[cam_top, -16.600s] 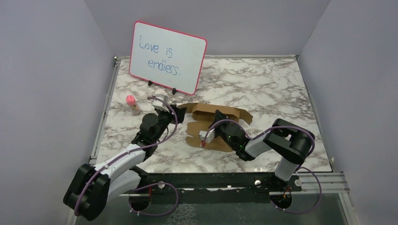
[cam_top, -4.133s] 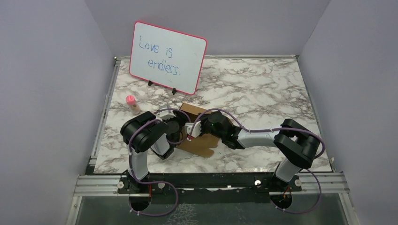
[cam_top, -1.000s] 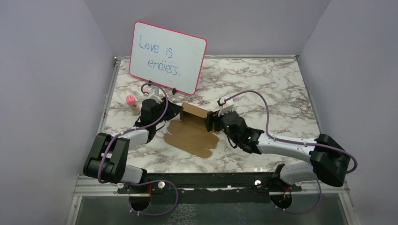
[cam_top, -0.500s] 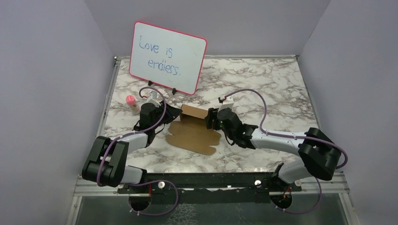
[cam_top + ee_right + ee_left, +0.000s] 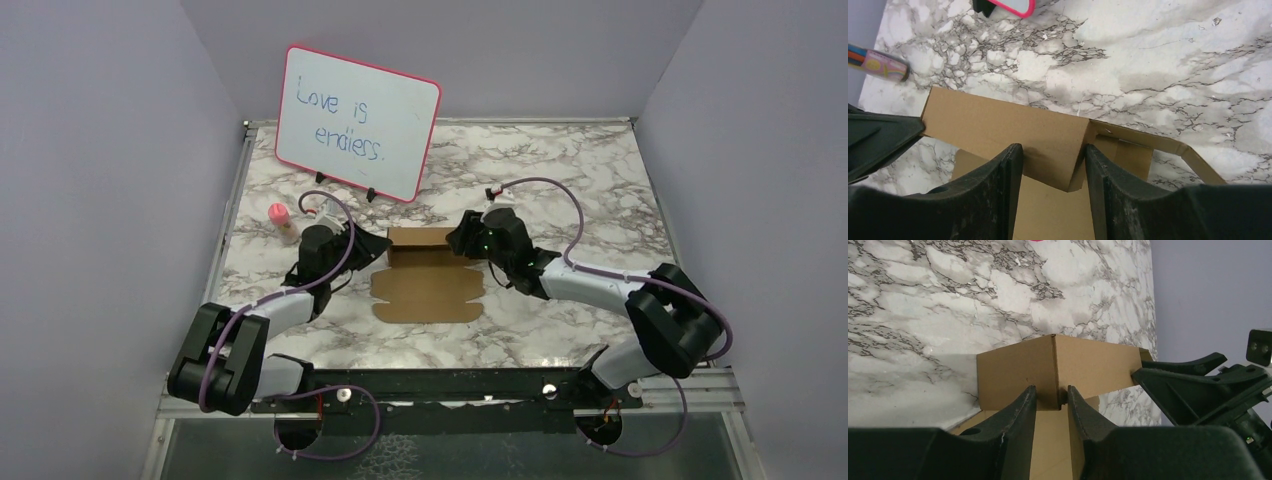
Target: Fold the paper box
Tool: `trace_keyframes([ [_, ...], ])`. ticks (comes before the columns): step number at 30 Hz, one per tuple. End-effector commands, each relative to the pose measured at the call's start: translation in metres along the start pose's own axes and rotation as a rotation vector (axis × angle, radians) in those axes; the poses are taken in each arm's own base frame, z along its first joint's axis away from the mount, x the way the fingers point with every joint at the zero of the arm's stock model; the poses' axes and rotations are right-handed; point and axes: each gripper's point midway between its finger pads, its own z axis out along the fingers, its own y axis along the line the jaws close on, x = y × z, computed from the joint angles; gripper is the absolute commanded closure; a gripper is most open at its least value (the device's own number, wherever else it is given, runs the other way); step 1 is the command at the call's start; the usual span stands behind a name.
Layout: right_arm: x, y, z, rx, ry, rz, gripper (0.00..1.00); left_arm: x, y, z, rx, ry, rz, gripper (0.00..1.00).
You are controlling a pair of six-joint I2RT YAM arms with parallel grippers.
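Mid-table (image 5: 600, 180), paper box (image 5: 425, 292) long axis L-R, wall up; L pincer (image 5: 1048, 390) clamps it, R pincer (image 5: 1050, 150) spread.

The pink-framed whiteboard (image 5: 358, 122) carries blue handwriting: "Love is" above a word resembling "endless."

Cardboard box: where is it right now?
In the overhead view the cardboard box lies mid-table, in front of the whiteboard, between the left gripper and the right gripper.

My left gripper (image 5: 1050, 390) is black, the box (image 5: 425, 285) plain brown, the table (image 5: 560, 170) grey-veined white marble, the whiteboard (image 5: 357, 120) pink-framed with blue lettering.
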Motion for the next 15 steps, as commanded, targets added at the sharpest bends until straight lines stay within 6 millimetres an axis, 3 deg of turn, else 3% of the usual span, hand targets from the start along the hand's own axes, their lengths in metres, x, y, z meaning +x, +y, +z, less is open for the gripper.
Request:
trace_keyframes([
  [1, -0.014, 0.026, 0.005, -0.156, 0.020, 0.046, 0.48, 0.007, -0.014, -0.003, 0.048, 0.027, 0.000, 0.70],
  [7, -0.021, 0.012, -0.002, -0.149, -0.005, 0.021, 0.47, 0.004, -0.008, -0.005, 0.022, 0.004, 0.012, 0.64],
  [10, -0.028, 0.008, -0.011, -0.169, -0.044, -0.008, 0.42, 0.002, -0.004, -0.007, 0.003, -0.013, 0.028, 0.63],
  [15, -0.036, -0.003, -0.022, -0.150, -0.088, -0.007, 0.32, -0.002, -0.003, -0.008, -0.016, -0.029, 0.056, 0.51],
])
